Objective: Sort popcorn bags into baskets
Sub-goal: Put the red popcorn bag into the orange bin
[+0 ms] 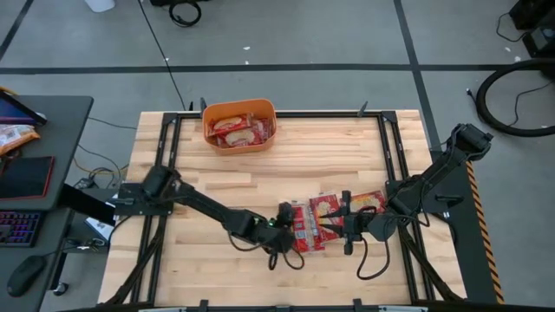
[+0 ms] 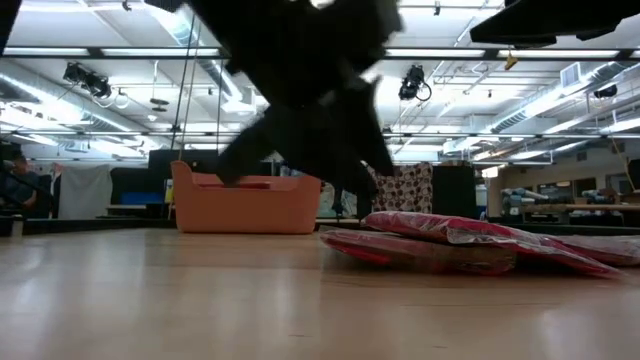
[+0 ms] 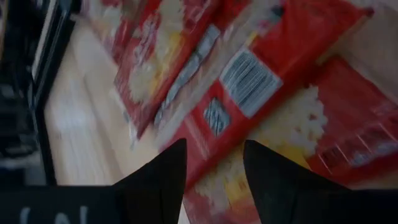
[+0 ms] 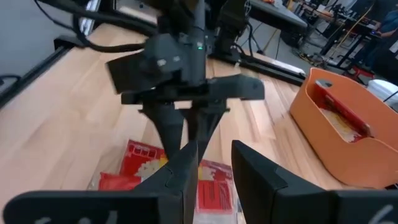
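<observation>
Both my grippers meet over the popcorn bags (image 1: 325, 218) near the desk's (image 1: 191, 260) front edge. My left gripper (image 1: 289, 227) and right gripper (image 1: 345, 227) are close together, holding nothing. More bags fill the orange basket (image 1: 239, 126) at the back edge.

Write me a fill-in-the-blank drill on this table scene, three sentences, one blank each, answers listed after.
1. The orange basket already holds some red ____ bags.
2. The loose popcorn bags lie in a pile between the left gripper and the ____ gripper.
3. The left gripper's fingers are ____, pointing at the pile.

Missing words: popcorn; right; open
</observation>
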`<state>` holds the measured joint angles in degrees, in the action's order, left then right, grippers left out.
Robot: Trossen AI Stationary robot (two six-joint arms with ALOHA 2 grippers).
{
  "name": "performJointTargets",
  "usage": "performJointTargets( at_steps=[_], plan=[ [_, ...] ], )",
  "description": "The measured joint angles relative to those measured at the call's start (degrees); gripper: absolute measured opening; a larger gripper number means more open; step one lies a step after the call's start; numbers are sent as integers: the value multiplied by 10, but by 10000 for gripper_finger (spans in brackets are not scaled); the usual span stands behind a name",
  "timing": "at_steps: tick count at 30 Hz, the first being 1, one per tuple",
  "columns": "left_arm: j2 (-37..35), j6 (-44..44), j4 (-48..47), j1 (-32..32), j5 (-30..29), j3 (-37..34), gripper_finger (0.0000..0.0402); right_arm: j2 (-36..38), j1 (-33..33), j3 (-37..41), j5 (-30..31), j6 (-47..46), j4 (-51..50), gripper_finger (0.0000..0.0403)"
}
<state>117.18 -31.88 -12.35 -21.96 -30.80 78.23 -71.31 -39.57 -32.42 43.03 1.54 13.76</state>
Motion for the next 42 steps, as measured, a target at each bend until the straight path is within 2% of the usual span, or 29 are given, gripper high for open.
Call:
performJointTargets(
  at_steps=[5,10,13,19,22,25,30,37,39,42],
  plan=[
    [39,-103,7,6,-9,13,162,0,-8,0,24,6,-7,103],
    [59,-138,23,16,-26,12,158,0,-8,0,25,9,-6,103],
    [65,-138,27,19,-27,13,129,0,-8,0,25,8,-7,103],
    [63,-88,9,12,-45,23,19,0,-8,0,23,6,-10,103],
    [58,-78,-46,3,-81,50,11,0,-8,0,23,2,-12,103],
    [45,-65,-147,-6,-122,89,10,0,-8,0,23,-2,-16,103],
    [-3,56,-355,-1,-174,135,5,0,-8,0,23,-4,-18,103],
    [-97,311,-570,46,-339,141,4,0,-8,0,23,-4,-14,103],
    [-114,384,-619,74,-357,141,4,0,-8,0,23,-5,-13,103],
    [-127,482,-691,134,-353,141,4,0,-8,0,23,-4,-6,103]
  ],
)
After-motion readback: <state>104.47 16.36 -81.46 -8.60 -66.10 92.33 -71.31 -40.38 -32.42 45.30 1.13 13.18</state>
